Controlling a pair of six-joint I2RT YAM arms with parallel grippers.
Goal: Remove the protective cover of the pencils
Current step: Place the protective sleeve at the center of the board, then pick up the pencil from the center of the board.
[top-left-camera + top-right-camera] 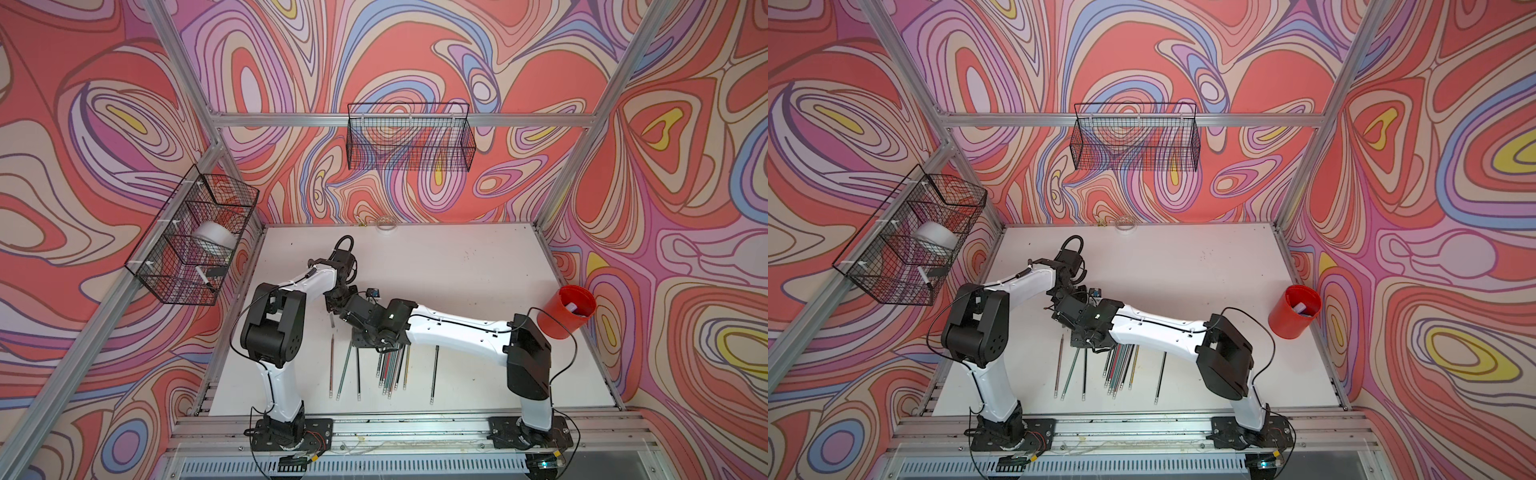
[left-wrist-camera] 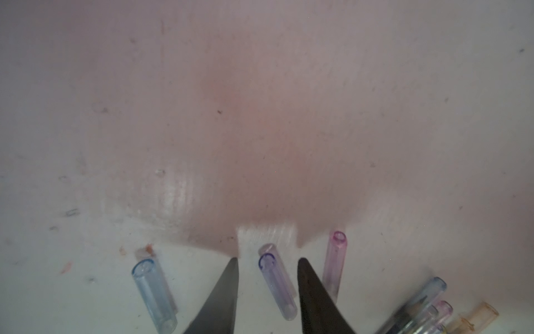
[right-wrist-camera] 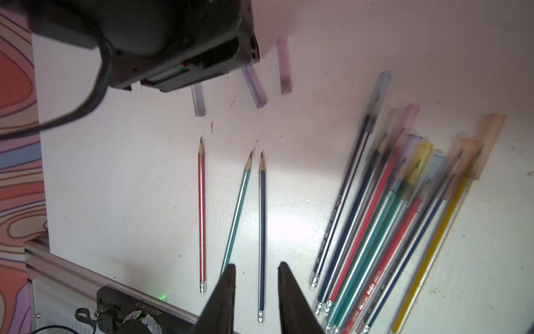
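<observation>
- Three pencils lay bare on the table [image 3: 130, 173], tips toward 12 o'clock as the top views show them: the red pencil [image 3: 202, 214], green pencil [image 3: 235, 217] and dark blue pencil [image 3: 261, 231].
- Three covers lay loose at 12 o'clock of those tips: the bluish cover [image 2: 154, 295], lavender cover [image 2: 278, 286] and pink cover [image 2: 335, 263].
- The left gripper [image 2: 268, 258] stood partly open astride the lavender cover, with a gap on either side, gripping nothing.
- The right gripper [image 3: 256, 264] was likewise parted over the dark blue pencil and held nothing.
- At 3 o'clock of the bare three, the bundle [image 3: 390, 217] still wore its covers, so most of the job seemingly remained.
- Further toward 3 o'clock lay a lone pencil [image 1: 434, 374], its tip hidden under the right arm.
</observation>
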